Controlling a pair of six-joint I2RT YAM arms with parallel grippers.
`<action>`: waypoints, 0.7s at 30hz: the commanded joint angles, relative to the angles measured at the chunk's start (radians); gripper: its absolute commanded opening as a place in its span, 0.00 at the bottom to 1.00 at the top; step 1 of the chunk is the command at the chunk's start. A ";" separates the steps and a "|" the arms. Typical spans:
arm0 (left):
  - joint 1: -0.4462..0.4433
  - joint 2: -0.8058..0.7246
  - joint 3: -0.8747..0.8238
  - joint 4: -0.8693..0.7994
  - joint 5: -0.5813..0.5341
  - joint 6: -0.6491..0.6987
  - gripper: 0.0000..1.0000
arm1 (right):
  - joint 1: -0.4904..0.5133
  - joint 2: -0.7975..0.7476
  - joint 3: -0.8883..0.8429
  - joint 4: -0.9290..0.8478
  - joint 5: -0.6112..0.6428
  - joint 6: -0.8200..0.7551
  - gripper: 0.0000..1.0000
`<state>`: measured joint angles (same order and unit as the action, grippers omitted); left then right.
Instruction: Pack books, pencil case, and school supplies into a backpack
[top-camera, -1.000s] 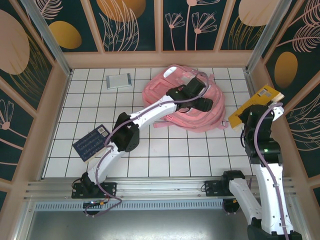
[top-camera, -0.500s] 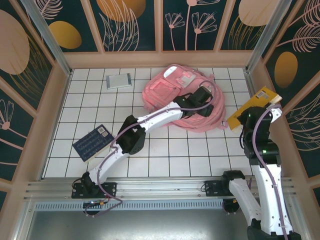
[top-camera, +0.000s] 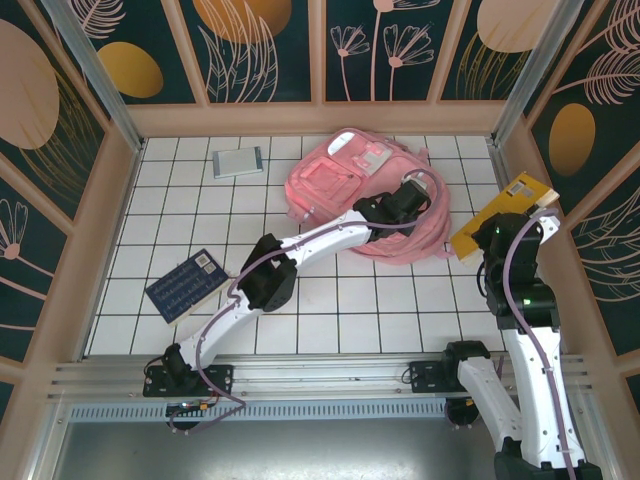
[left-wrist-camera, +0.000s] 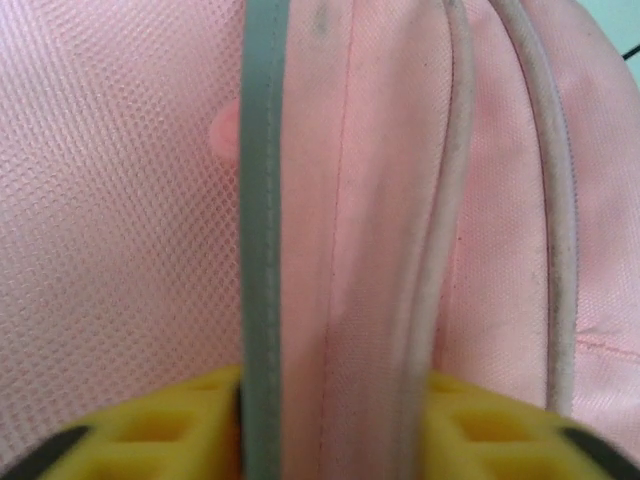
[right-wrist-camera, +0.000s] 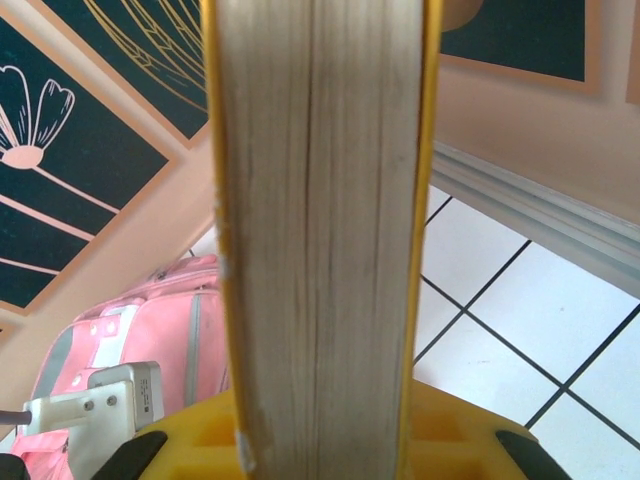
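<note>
the pink backpack (top-camera: 335, 185) is laid flat on the tiled table (top-camera: 400, 300), towards the far wall. on its right part, a fold of fabric beside the grey stripe (left-wrist-camera: 262, 200) is pinched by the left gripper (top-camera: 405, 200). three books are counted. the yellow book (top-camera: 507, 208) is clamped in the right gripper (top-camera: 497, 233) and is raised just right of the backpack. the grey book (top-camera: 237, 161) is found left of the backpack, and the navy book (top-camera: 185, 284) well apart at its near left. the left arm (top-camera: 300, 240) is stretched between the navy book and the backpack.
</note>
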<state>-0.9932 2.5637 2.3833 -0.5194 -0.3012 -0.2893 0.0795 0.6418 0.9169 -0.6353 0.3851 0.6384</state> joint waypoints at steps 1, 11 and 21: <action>0.002 0.051 0.008 -0.050 0.018 0.025 0.19 | 0.002 -0.014 0.004 0.082 -0.003 0.019 0.00; 0.044 -0.109 -0.037 -0.026 0.148 0.008 0.00 | 0.001 -0.018 0.018 0.073 0.003 0.018 0.00; 0.188 -0.416 -0.169 0.021 0.274 -0.094 0.00 | -0.001 -0.009 0.016 0.079 -0.012 0.026 0.00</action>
<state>-0.8474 2.2715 2.2093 -0.5285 -0.0433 -0.3378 0.0795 0.6418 0.9169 -0.6346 0.3725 0.6437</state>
